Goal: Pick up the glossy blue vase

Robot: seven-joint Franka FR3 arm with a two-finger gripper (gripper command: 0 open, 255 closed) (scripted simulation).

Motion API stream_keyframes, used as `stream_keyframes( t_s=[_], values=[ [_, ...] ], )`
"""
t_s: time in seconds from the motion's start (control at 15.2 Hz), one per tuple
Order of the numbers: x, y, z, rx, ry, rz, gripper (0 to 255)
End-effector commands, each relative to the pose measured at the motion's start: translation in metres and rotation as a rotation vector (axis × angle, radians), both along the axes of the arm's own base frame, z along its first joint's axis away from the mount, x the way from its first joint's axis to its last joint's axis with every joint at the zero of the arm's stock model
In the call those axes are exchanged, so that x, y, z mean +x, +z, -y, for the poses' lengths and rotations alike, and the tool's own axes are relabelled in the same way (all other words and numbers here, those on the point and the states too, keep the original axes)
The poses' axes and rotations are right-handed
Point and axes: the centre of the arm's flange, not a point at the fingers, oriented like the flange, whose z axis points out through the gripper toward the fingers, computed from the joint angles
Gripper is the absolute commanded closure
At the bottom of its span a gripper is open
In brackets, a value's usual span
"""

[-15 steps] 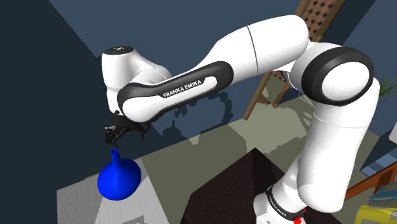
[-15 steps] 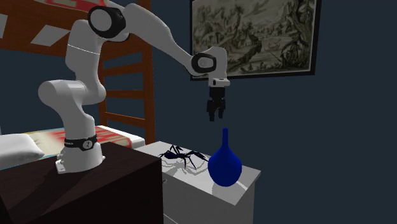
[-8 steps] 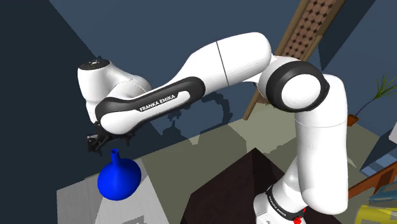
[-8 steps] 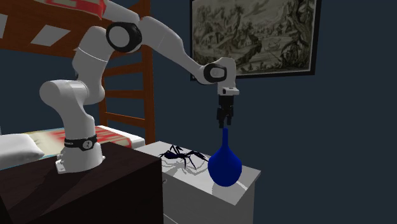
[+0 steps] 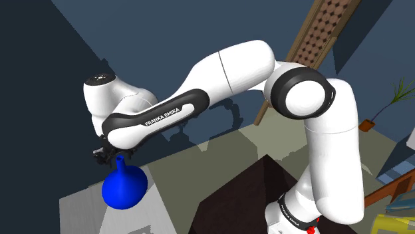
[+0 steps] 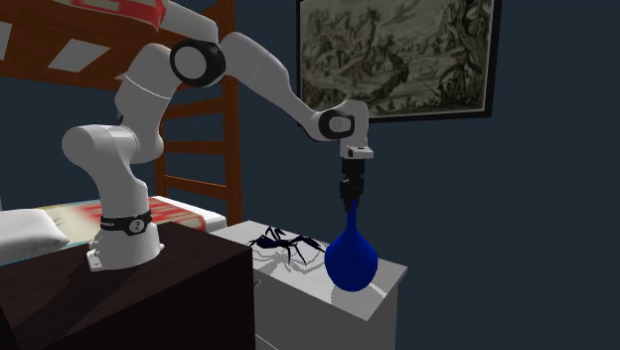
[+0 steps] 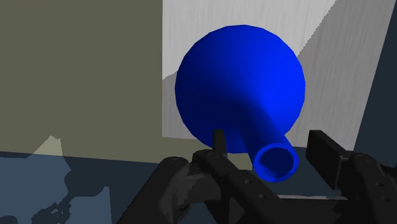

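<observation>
The glossy blue vase (image 5: 123,187) (image 6: 350,261) (image 7: 242,89) has a round belly and a thin neck, and stands upright on a white cabinet (image 6: 386,290) (image 5: 80,207). My black gripper (image 5: 110,156) (image 6: 351,197) (image 7: 270,141) hangs straight above it, pointing down, with its tips at the top of the neck. In the wrist view the two fingers (image 7: 323,151) stand on either side of the neck's mouth. A small gap shows on each side, so they do not clasp it.
A dark spider-like figure (image 6: 284,242) lies on the cabinet top beside the vase, towards the stand. The dark box stand (image 6: 149,293) (image 5: 247,193) adjoins the cabinet. A wooden bunk ladder (image 6: 199,129) and a framed picture (image 6: 397,55) are behind.
The gripper swung over the vase and came down onto its neck. The fingers have drawn closer together around the neck. The vase has not moved.
</observation>
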Motion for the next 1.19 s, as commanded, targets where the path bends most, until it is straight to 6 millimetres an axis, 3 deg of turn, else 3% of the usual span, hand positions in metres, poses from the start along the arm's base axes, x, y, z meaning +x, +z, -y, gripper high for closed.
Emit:
stream_keyframes(
  t_s=[0.0, 0.53, 1.12],
  values=[
    [0.0, -0.001, 0.0, 0.0, 0.0, 0.0, 255],
    [0.0, 0.0, 0.0, 0.0, 0.0, 0.0, 255],
    [0.0, 0.047, 0.0, 0.0, 0.0, 0.0, 255]
  ],
)
